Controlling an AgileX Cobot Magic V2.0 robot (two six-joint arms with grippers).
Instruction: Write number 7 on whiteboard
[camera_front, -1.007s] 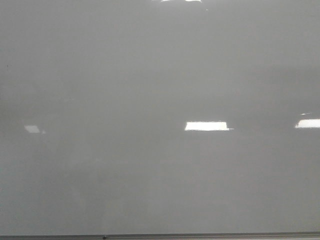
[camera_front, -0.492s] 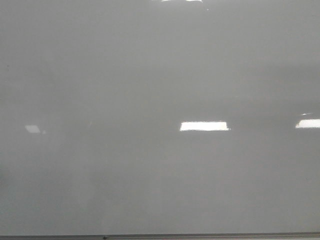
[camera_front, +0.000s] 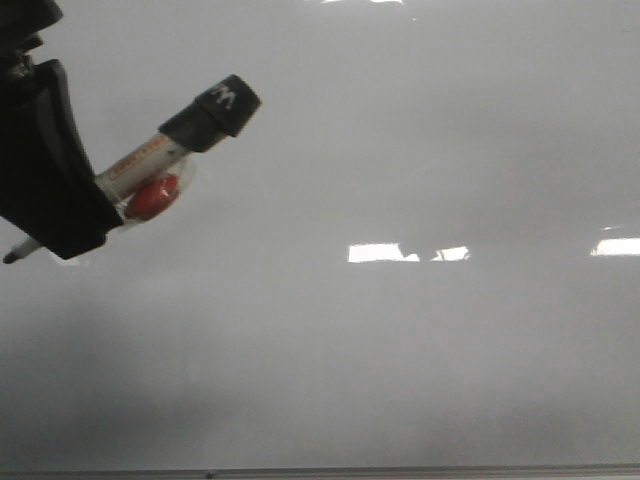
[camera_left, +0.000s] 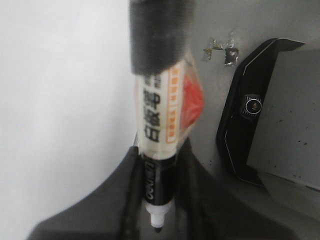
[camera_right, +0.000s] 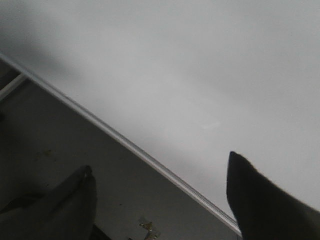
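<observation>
The whiteboard (camera_front: 400, 150) fills the front view, glossy pale grey, with a thin grey edge strip (camera_front: 400, 471) along the bottom. No number 7 shows on it. My left gripper (camera_front: 72, 228) is at the upper left, shut on a marker (camera_front: 150, 160). The marker has a white printed barrel, a black rear end pointing up and right, and a red lump taped to it. Its bare black tip (camera_front: 9, 258) points down and left. In the left wrist view the marker (camera_left: 157, 115) sits between the fingers of the gripper (camera_left: 157, 200). My right gripper (camera_right: 160, 170) is open and empty over the board's edge strip (camera_right: 125, 142).
Bright rectangular light reflections (camera_front: 380, 253) lie on the board at mid-height, with another at the right (camera_front: 615, 246). In the left wrist view a black camera housing (camera_left: 250, 110) and a tape scrap (camera_left: 220, 47) sit on a grey surface beside the board (camera_left: 60, 100).
My left gripper has come into the front view from the upper left with the marker in it. The middle reflection has shifted left and is now partly broken by a shadow.
</observation>
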